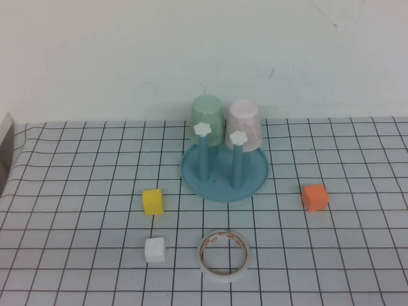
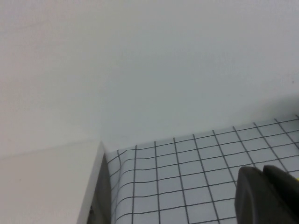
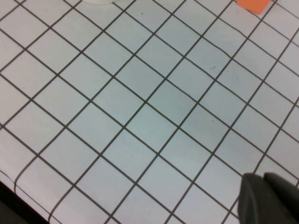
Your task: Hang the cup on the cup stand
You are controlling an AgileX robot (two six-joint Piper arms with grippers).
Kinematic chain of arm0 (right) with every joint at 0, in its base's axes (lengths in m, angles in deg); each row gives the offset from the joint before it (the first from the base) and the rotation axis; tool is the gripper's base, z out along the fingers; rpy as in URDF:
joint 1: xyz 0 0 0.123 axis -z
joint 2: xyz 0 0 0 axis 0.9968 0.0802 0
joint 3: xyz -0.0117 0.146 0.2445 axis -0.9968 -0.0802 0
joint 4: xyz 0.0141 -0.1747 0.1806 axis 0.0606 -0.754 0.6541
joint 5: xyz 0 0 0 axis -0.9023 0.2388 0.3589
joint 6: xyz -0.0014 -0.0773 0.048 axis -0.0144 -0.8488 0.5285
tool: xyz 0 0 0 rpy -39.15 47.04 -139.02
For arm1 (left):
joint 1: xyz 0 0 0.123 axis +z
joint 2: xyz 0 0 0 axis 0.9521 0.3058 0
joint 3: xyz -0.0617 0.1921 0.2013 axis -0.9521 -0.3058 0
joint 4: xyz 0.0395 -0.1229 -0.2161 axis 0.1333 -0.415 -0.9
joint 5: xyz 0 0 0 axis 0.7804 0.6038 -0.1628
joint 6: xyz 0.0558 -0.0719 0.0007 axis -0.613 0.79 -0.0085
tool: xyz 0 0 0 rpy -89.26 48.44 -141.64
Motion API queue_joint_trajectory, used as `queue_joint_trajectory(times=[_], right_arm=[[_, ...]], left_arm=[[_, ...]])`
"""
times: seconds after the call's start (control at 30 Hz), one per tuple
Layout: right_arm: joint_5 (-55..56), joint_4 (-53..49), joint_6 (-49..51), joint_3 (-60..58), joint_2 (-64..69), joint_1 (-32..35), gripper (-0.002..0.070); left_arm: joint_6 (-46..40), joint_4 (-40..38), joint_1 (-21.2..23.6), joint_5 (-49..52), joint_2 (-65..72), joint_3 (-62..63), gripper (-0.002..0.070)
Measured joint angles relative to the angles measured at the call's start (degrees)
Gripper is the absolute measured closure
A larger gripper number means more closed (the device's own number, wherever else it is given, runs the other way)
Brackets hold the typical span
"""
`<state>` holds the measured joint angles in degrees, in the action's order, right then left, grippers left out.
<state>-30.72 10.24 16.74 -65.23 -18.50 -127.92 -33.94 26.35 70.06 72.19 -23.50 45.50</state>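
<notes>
High view gives me the pale pink tapered plastic cup [image 1: 245, 125] upside down on a rear peg of the round blue dish-like cup stand [image 1: 224, 178], beside an inverted pale green cup [image 1: 208, 120] on the neighbouring peg; two front pegs with white flower caps stand bare. Neither arm appears there, so everything sits well away from both grippers. I see a dark edge of the left gripper [image 2: 268, 196] over the gridded cloth [image 1: 76, 191], and of the right gripper [image 3: 271, 200] over bare grid, an orange block [image 3: 252, 4] well beyond it.
</notes>
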Motion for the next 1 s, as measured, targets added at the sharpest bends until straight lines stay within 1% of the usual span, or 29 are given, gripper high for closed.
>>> queue_joint_trajectory(times=[0.1, 0.2, 0.3, 0.37, 0.53, 0.57, 0.7, 0.87, 1.0], right_arm=[[0.0, 0.0, 0.0, 0.0, 0.0, 0.0, 0.0678], [0.0, 0.0, 0.0, 0.0, 0.0, 0.0, 0.0678], [0.0, 0.0, 0.0, 0.0, 0.0, 0.0, 0.0678], [0.0, 0.0, 0.0, 0.0, 0.0, 0.0, 0.0678], [0.0, 0.0, 0.0, 0.0, 0.0, 0.0, 0.0678], [0.0, 0.0, 0.0, 0.0, 0.0, 0.0, 0.0678], [0.0, 0.0, 0.0, 0.0, 0.0, 0.0, 0.0678], [0.0, 0.0, 0.0, 0.0, 0.0, 0.0, 0.0678], [0.0, 0.0, 0.0, 0.0, 0.0, 0.0, 0.0678]], left_arm=[[-6.79, -6.2, 2.84, -5.12, -3.23, -5.47, 0.0676], [-8.88, -10.27, 3.34, -7.04, -7.79, -10.57, 0.0676], [-9.54, -12.67, 3.48, -6.64, -11.48, -14.43, 0.0676], [-9.52, -13.72, 3.48, -3.24, -13.45, -14.58, 0.0676], [-9.52, -14.25, 3.48, 10.46, -14.2, -14.58, 0.0676], [-9.52, -14.25, 3.48, 11.78, -14.2, -14.58, 0.0676], [-9.41, -14.25, 3.48, 12.31, -14.33, -14.48, 0.0676], [-6.97, -13.61, 3.48, 12.31, -14.33, -14.48, 0.0676], [-6.83, -12.31, 1.68, 12.39, -14.33, -14.48, 0.0676]])
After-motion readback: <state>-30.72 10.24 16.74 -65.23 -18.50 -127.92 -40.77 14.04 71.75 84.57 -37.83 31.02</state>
